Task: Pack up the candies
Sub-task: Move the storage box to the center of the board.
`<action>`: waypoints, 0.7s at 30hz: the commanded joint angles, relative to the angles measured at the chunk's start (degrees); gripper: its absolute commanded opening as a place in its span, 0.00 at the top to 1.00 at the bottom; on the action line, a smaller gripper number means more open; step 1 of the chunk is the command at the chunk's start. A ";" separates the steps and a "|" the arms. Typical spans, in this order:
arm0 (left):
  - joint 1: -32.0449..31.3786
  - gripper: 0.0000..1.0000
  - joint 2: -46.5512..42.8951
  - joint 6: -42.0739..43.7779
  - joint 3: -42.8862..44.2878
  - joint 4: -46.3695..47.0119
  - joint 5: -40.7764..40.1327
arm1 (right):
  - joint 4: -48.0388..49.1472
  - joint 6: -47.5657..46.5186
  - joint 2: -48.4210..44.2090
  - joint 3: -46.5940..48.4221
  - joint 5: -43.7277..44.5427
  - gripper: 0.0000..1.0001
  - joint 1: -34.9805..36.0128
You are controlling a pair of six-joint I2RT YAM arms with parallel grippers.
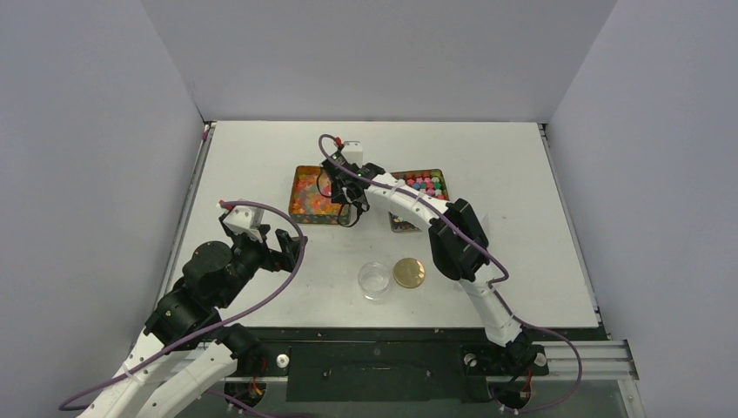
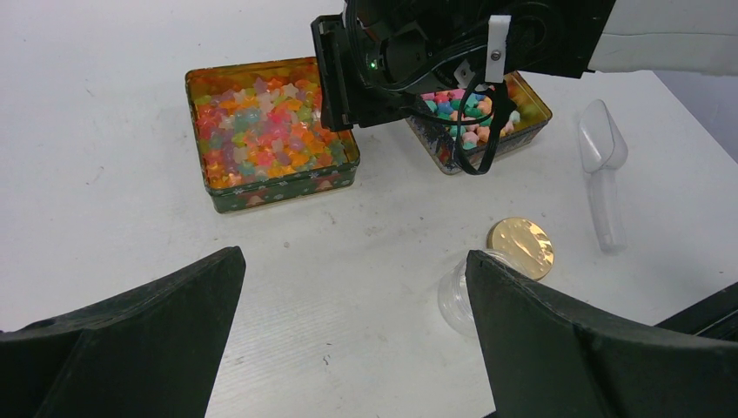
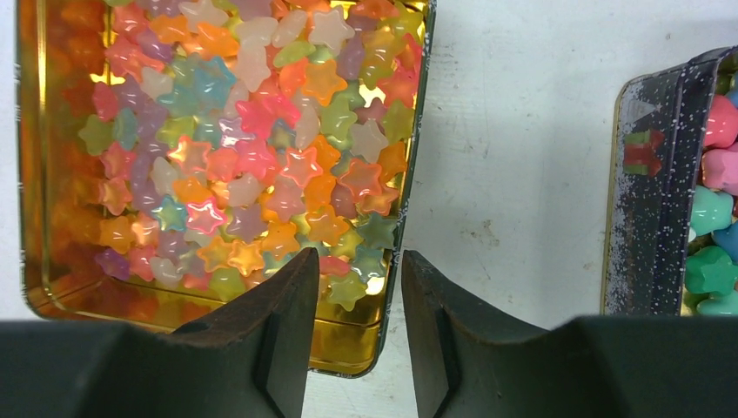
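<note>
Hovered over left tin [image 3: 30, 174] of candies [image 3: 261, 165].
Held right gripper [image 3: 359, 261] slightly parted, empty; left gripper [image 2: 352, 257] wide apart, empty, nearer.

A white table [image 1: 261, 157] stands enclosed by plain pale grey walls [image 1: 374, 52] on three sides.

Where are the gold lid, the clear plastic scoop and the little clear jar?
gold lid [image 1: 409, 273]: top external view, the centre of its flat top.
clear scoop [image 2: 600, 144]: left wrist view, on its bowl end.
clear jar [image 1: 375, 279]: top external view, its see-through bottom, seen from above.
</note>
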 commanded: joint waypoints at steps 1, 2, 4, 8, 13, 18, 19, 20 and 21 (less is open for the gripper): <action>-0.04 0.04 -0.16 -0.26 0.12 1.16 0.31 | -0.59 0.80 0.48 2.84 2.10 0.64 0.02; -0.09 0.04 -0.20 -0.26 0.11 1.17 0.27 | -0.65 0.81 0.65 2.81 2.16 0.65 0.02; -0.10 0.04 -0.20 -0.27 0.17 1.13 0.31 | -0.87 0.81 0.81 2.80 2.57 0.66 -0.06; -0.11 0.04 -0.17 -0.27 0.17 1.12 0.29 | -1.38 0.83 1.37 2.61 2.77 0.69 -0.22; -0.08 0.04 -0.29 -0.26 0.11 1.09 0.27 | -1.13 0.87 1.64 1.54 2.83 0.74 -0.41; -0.10 0.04 -0.22 -0.27 0.18 1.09 0.29 | -0.36 0.84 1.02 0.19 2.68 0.81 -0.47; -0.10 0.04 -0.22 -0.27 0.18 1.09 0.30 | -0.36 0.71 0.89 -0.05 2.72 0.83 -0.49; -0.11 0.04 -0.28 -0.27 0.18 1.02 0.25 | -0.32 0.72 0.86 -0.21 2.68 0.84 -0.50; -0.11 0.04 -0.23 -0.27 0.18 1.01 0.24 | -0.30 0.61 0.78 -0.50 2.67 0.85 -0.51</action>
